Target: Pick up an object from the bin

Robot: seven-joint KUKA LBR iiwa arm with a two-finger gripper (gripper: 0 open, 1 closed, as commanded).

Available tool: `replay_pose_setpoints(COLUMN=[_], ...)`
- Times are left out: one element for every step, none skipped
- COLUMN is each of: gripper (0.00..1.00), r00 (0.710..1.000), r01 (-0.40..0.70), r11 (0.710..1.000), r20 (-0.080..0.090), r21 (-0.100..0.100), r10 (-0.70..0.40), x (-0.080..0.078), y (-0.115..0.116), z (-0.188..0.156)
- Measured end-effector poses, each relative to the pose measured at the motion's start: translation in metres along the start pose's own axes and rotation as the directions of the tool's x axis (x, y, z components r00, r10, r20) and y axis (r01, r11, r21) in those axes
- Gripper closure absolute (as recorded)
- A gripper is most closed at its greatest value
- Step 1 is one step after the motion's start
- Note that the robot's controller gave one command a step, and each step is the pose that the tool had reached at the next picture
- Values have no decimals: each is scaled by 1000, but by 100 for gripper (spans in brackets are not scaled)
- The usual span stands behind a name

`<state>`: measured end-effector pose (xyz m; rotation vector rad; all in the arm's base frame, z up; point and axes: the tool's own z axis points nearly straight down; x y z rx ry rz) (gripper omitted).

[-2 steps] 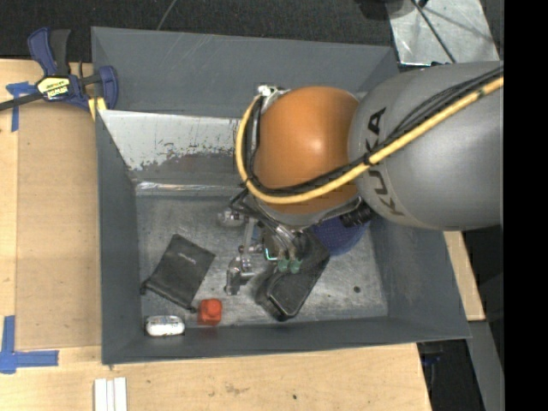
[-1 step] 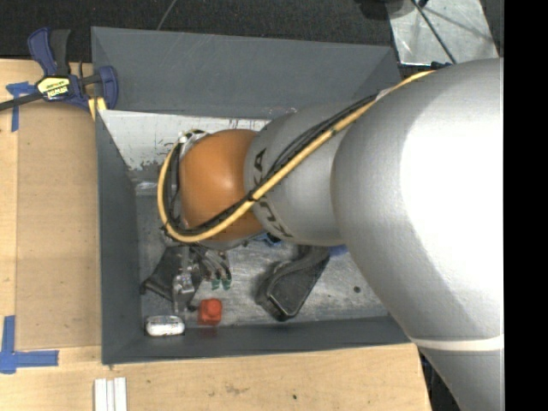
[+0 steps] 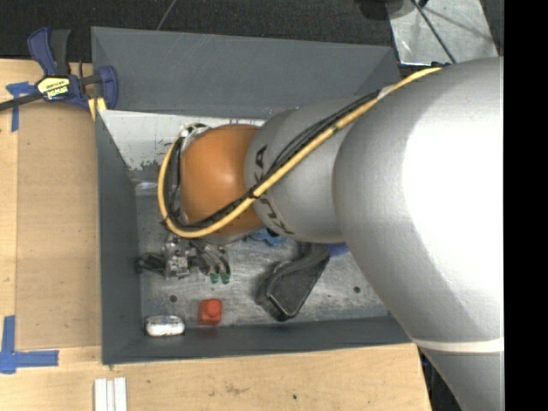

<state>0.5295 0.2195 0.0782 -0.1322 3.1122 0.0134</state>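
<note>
While the end effector (image 3: 195, 262) hangs over the left floor of the bin (image 3: 116, 255), open or closed unclear, a small red block (image 3: 210, 312) and a whitish oval (image 3: 164, 325) lie near it.

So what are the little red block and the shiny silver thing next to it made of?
The red block looks like plastic or painted wood: even, dull colour with no gleam. The silver oval thing to its left looks like metal or foil-wrapped, because it shines pale and bright. Neither can be told for sure from here.
</note>
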Motion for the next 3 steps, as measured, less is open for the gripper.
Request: replay_pose_setpoints(gripper=[100,100,100], r00=[928,830,806], r01=[373,557,591], r11=[928,831,807], r20=[-16,-31,-19], r21=[-1,-11,-9], r10=[-373,-557,-591], x=[-25,29,17], y=[-21,-14,26], z=[-191,-94,-127])
